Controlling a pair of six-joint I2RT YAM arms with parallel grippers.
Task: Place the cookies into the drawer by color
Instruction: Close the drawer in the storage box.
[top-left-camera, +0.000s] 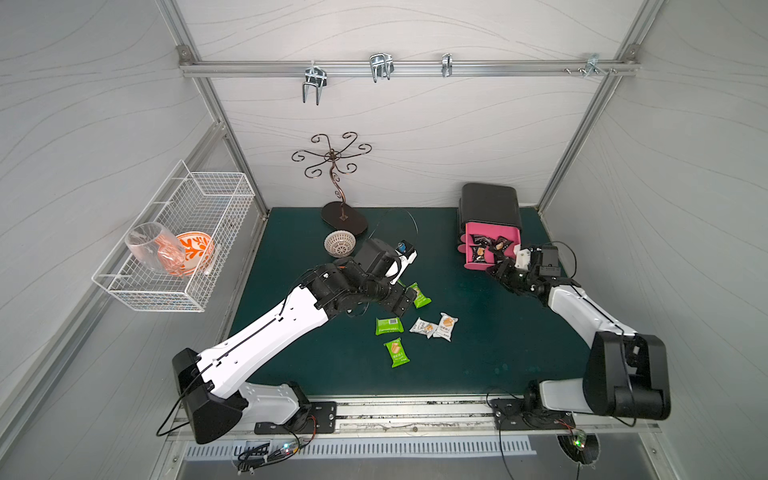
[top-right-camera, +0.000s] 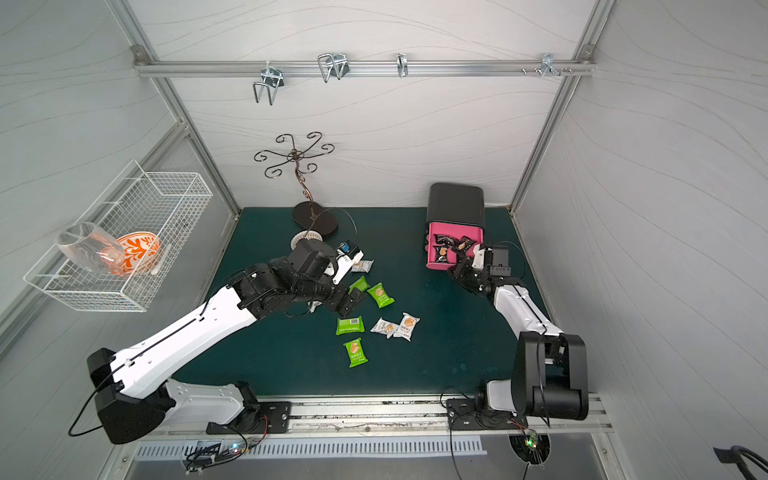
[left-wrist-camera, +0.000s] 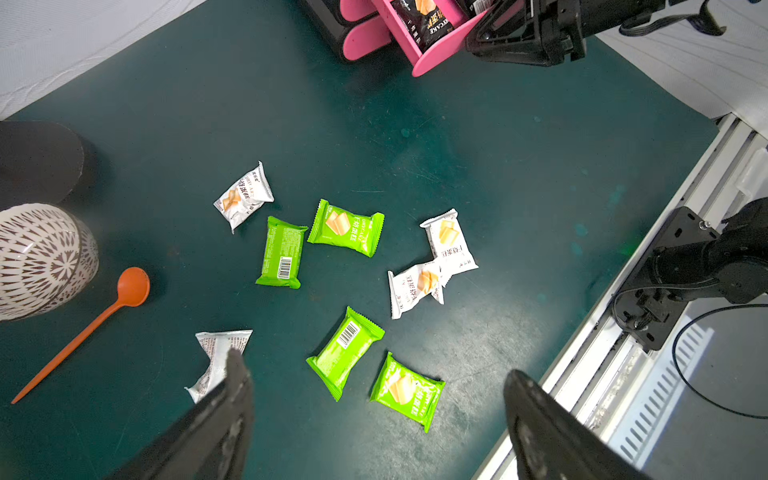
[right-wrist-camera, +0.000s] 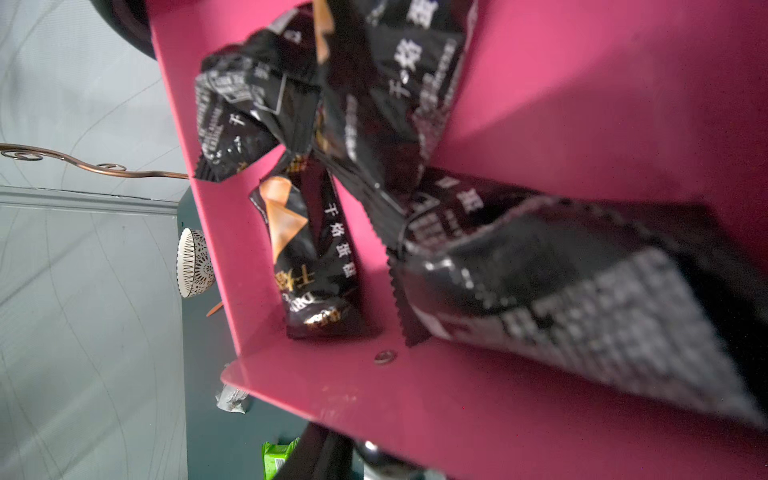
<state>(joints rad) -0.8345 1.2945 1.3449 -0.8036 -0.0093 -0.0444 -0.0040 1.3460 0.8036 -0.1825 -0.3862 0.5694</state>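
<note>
A robot test cell in a lab: white panel walls (top-left-camera: 415, 124) set in an aluminium frame (top-left-camera: 498, 67), a dark green mat (top-left-camera: 498, 332) for a work surface, a left arm (top-left-camera: 266, 336) and right arm (top-left-camera: 582, 307) bolted to a metal rail (top-left-camera: 415, 410) along the near edge, cables (top-left-camera: 259, 455) trailing below

Both top views give you bright, even light, though the side walls (top-left-camera: 83, 104) splay wide toward the edges. Your right wrist view blurs the nearest black packet (right-wrist-camera: 582, 299). Your left wrist view shows pale glare on the desk (left-wrist-camera: 469, 332).
</note>
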